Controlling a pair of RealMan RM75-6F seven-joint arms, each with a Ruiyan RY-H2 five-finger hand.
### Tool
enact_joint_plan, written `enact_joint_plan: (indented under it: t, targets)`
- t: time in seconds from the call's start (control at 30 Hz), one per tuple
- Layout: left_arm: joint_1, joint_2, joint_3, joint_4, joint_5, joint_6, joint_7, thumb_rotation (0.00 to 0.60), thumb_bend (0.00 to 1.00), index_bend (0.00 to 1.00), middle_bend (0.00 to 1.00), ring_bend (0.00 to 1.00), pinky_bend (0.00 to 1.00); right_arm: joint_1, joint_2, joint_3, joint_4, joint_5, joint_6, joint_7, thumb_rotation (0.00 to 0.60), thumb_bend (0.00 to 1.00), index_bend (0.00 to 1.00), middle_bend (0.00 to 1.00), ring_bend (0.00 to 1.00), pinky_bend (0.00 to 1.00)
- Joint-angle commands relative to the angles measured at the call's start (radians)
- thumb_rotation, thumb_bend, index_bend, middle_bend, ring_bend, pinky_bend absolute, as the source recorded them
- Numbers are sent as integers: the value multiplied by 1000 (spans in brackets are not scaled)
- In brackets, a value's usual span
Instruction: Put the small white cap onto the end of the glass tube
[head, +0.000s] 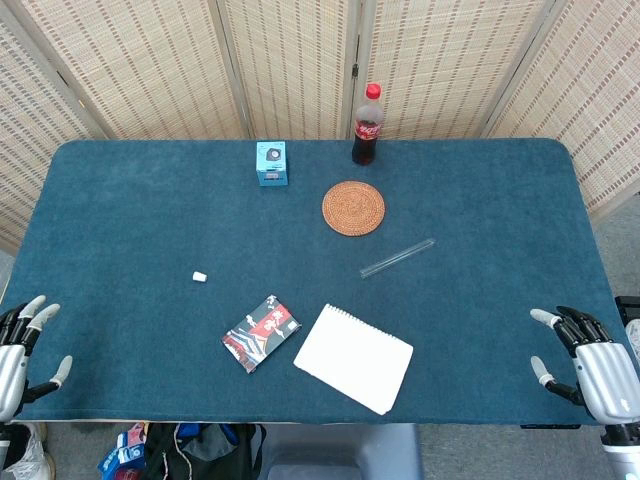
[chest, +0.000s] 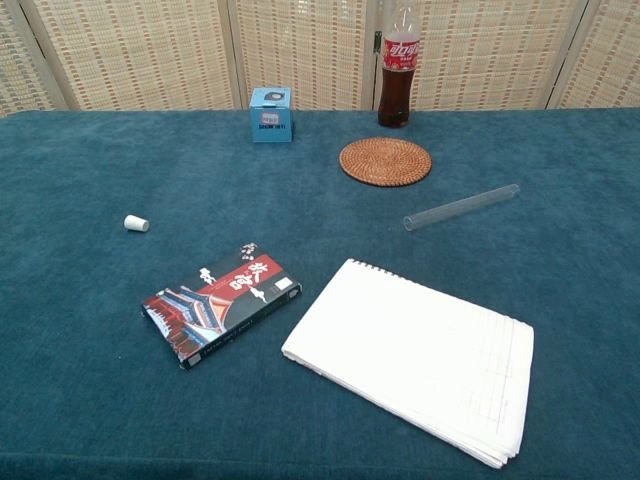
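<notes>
Left of tube (head: 397, 257), cap (head: 200, 276).

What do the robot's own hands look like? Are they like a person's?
Roughly, yes. The left hand and right hand show only in the head view, at the table's near corners. Each has a silvery-grey metallic palm shell, black jointed fingers and pale grey fingertip caps. No cables are visible.

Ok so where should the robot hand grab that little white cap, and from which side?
Pinch the white cap across its round sides, from above. It lies tipped over on the cloth, well apart from anything else. The left robot hand is the nearer one.
</notes>
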Motion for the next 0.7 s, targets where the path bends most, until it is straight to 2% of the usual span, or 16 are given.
enact_joint_plan:
  t: [0.03, 0.43, 0.7]
  targets:
    - [-2, -2, 0, 1, -2, -3, 2, 600, 336, 144, 38, 0, 0, 3, -1, 1, 1, 4, -5, 0, 600, 329, 229, 302, 163, 178]
    - [-13, -4, -8, 1, -5, -12, 7, 600, 336, 144, 38, 0, 0, 6, 4, 13, -4, 5, 8, -10, 600, 329, 229, 303, 164, 178]
    - [-40, -14, -25, 22, -13, -39, -5, 600, 335, 145, 38, 0, 0, 81, 44, 38, -71, -4, -84, -80, 600, 330, 229, 320, 180, 178]
